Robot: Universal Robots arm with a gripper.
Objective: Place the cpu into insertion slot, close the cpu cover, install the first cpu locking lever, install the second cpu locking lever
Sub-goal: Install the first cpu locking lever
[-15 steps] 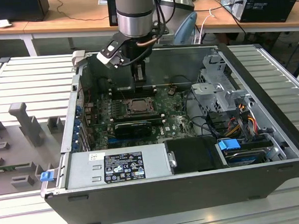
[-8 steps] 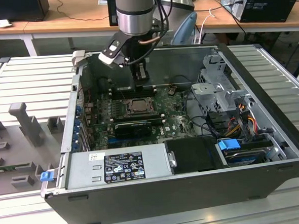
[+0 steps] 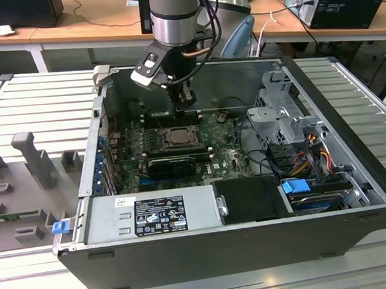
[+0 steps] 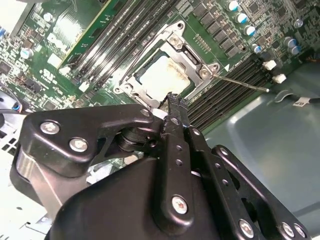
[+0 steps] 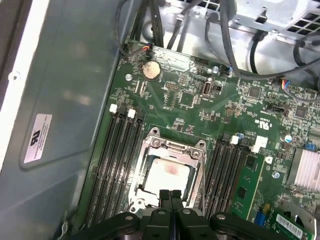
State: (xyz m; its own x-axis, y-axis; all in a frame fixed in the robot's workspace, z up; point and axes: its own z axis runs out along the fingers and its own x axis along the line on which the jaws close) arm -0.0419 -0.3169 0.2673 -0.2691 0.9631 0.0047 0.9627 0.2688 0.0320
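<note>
1. The open computer case [image 3: 206, 258] lies on its side on the ribbed bench [image 3: 39, 101]. The arm reaches down into it over the green motherboard [image 5: 187, 102].
2. The gripper [image 3: 186, 111] hangs just above the socket area. In both wrist views its tip [image 4: 175, 101] [image 5: 170, 195] sits at one edge of the socket.
3. Pincer state: the two black fingers [image 5: 164, 196] are pressed together, a narrow seam between them, and I see nothing held.
4. The cpu [image 5: 167, 175] is seated in the insertion slot [image 5: 143, 175], pale metal top facing up with a faint stain on it. It lies between the two banks of long black memory slots [image 5: 122, 150].
5. The cpu cover [image 5: 172, 146] lies flat over the chip, and its square window frames the pale top.
6. A thin metal lever rod [image 4: 242, 83] sticks out from one corner of the socket across the memory slots, lifted clear of the frame and not tucked in.
7. I cannot tell whether the fingertips touch the cover edge — they hide that spot.
</note>
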